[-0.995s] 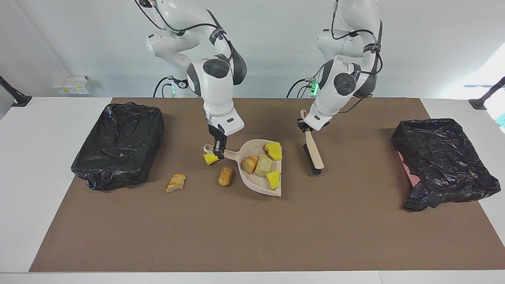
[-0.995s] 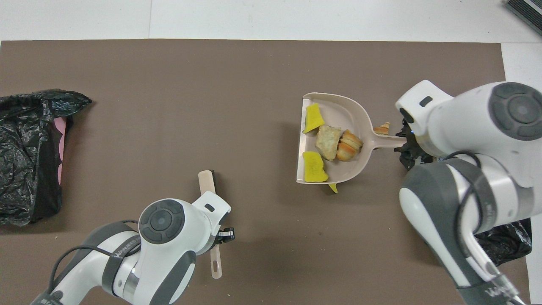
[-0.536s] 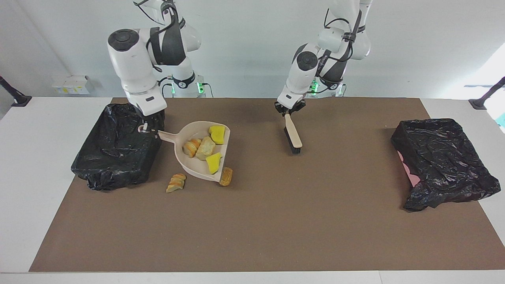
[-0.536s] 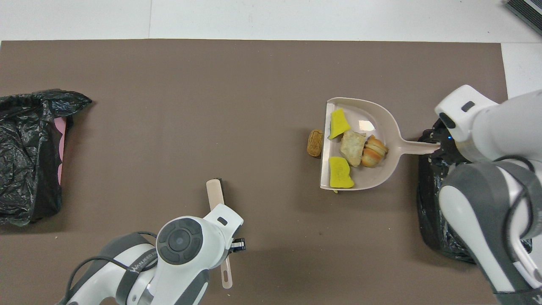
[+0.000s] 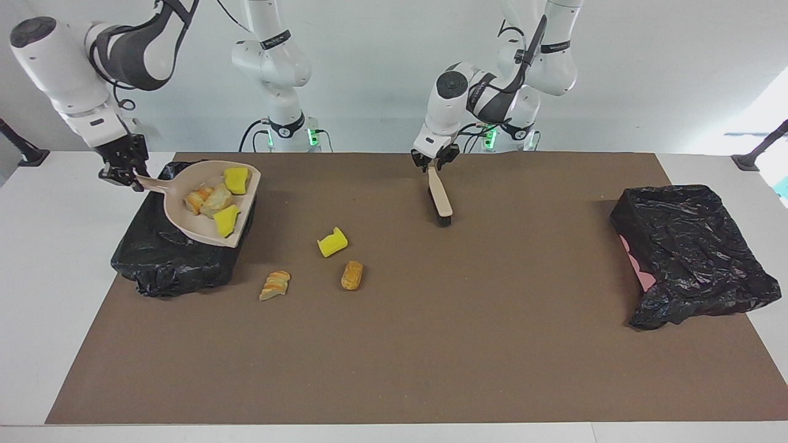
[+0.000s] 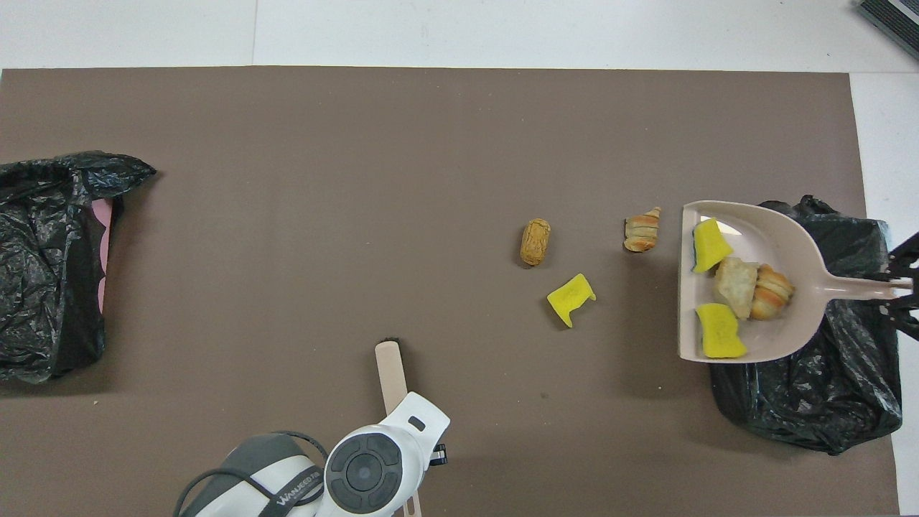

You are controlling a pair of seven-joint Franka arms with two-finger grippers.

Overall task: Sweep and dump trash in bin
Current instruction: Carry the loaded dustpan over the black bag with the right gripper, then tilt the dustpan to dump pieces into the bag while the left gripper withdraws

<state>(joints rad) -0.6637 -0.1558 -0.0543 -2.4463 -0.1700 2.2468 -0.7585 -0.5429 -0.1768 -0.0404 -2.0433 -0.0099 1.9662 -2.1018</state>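
Observation:
My right gripper (image 5: 126,176) (image 6: 900,287) is shut on the handle of the beige dustpan (image 5: 184,223) (image 6: 768,230). It holds the pan about level over the black-bagged bin (image 5: 178,261) (image 6: 811,402) at the right arm's end. Several pieces of trash (image 5: 215,200) (image 6: 736,278) lie in the pan, yellow sponge chunks and bread pieces. Three more lie on the mat: a yellow chunk (image 5: 332,242) (image 6: 571,299), a bread roll (image 5: 352,275) (image 6: 535,242) and a striped croissant (image 5: 274,285) (image 6: 641,230). My left gripper (image 5: 435,161) stands open over the handle end of the brush (image 5: 441,200) (image 6: 388,366).
A second black-bagged bin (image 5: 689,252) (image 6: 43,266) with a pink edge showing sits at the left arm's end. The brush lies on the brown mat (image 5: 431,344) near the robots. In the overhead view the left arm's wrist hides its gripper.
The right arm has carried the loaded dustpan from mid-table to over the bin, uncovering the yellow chunk. The left arm drew the brush toward the robots, and its fingers now stand apart.

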